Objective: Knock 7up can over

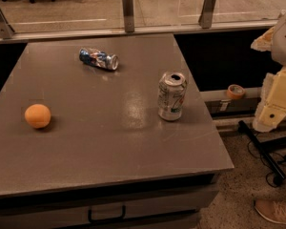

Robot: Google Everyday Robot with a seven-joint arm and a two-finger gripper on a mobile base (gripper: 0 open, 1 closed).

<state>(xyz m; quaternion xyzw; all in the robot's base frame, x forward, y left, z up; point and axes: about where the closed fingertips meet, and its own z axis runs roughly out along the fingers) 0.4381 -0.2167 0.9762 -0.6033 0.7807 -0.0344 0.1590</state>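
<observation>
The 7up can [172, 96] stands upright on the grey table [109, 142], near its right edge. It is silvery-white with green and red markings, and its silver top faces up. My gripper [272, 109] hangs at the right edge of the view, at the end of the cream-coloured arm. It is beyond the table's right edge, well to the right of the can and not touching it.
A dented blue-and-silver can [98, 58] lies on its side at the back of the table. An orange [37, 116] sits at the left. An orange tape roll [235, 91] lies on a ledge to the right. Cables and a shoe [275, 211] are on the floor at the right.
</observation>
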